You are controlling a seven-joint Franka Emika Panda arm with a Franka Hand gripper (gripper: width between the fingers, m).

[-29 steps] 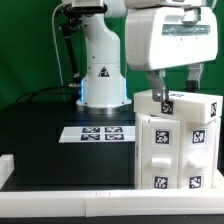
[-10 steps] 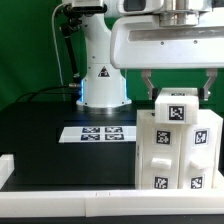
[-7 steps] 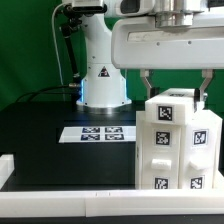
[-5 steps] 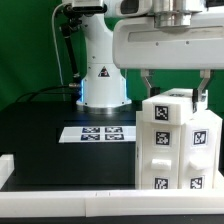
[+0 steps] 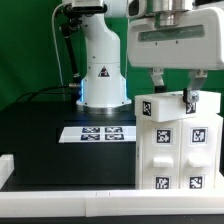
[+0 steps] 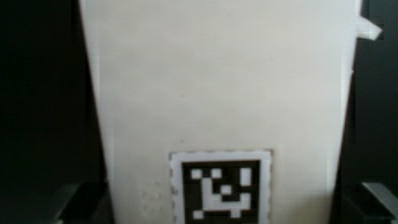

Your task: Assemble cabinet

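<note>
I see the black table [image 5: 40,130] carrying the boxy white plastic cabinet [image 5: 178,140], tagged, at the exterior view's right. My two-finger gripper [image 5: 172,88] straddles its top, jaws wide; whether they grip it I cannot tell. Off-centre squeezing could tip it.

My gripper [image 5: 171,88] straddles the top of the cabinet [image 5: 178,145] — fingers spread wide on either side; the marker board [image 5: 98,132] lies on the black table [image 5: 45,135].
</note>
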